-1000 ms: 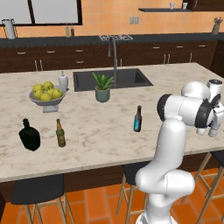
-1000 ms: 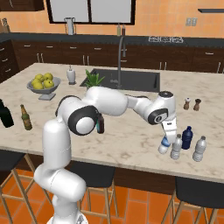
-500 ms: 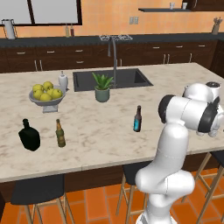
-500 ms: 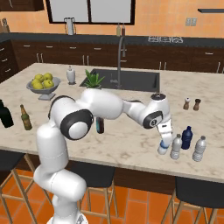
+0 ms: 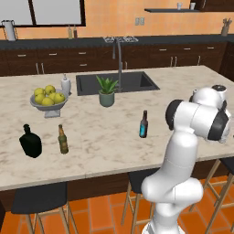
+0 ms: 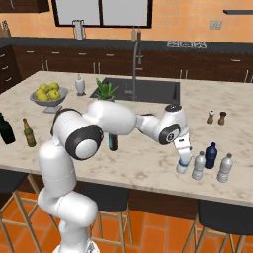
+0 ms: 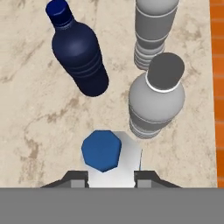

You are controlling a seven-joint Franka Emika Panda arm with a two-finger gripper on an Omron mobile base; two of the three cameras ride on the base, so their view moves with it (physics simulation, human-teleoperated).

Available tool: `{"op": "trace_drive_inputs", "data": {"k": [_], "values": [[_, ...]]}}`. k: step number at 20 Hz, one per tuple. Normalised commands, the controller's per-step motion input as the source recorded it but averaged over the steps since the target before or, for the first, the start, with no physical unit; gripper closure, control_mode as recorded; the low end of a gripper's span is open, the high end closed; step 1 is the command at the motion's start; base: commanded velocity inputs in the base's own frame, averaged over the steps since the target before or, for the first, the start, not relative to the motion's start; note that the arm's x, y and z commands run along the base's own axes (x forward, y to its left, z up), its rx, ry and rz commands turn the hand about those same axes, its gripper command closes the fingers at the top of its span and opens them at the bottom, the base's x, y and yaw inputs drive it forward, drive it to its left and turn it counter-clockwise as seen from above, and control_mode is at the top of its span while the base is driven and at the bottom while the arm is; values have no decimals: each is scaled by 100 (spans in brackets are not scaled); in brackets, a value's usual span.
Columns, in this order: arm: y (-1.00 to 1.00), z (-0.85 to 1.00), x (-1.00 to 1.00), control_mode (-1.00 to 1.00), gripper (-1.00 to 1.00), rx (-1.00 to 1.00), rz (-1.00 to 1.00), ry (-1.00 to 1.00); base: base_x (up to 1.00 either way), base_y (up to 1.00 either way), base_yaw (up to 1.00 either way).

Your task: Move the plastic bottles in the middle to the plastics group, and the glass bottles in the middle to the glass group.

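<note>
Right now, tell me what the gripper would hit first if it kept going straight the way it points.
The gripper points down at the blue-capped bottle standing between its fingers, so that bottle comes first, then probably the counter beneath. Whether the fingers already touch it is hard to tell.

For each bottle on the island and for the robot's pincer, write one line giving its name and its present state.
Blue-capped bottle: upright on the counter, between the pincer's fingers.
Pincer: shut on that bottle.
Dark blue bottle: upright, capped, free.
Two grey bottles: upright, free, beside the dark blue one.
Brown bottle with cyan label: upright, mid-counter, not yet moved.
Black flask: upright.
Amber bottle: upright beside the flask.
</note>
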Motion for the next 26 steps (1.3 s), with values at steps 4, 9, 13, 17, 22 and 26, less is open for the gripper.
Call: {"op": "trace_drive_inputs", "data": {"k": [4,9,13,17,22,26], "values": [[34,-18,-18,-100,-100,0,0,0,0,0,0],[21,-18,-5,-100,-100,-2,0,0,0,0,0],[30,-26,-3,-100,-100,-7,0,0,0,0,0],[36,-15,-6,-100,-100,0,0,0,0,0,0],[22,30,0,-100,-100,0,0,0,0,0,0],[14,31,-12,-100,-100,0,0,0,0,0,0]]}}
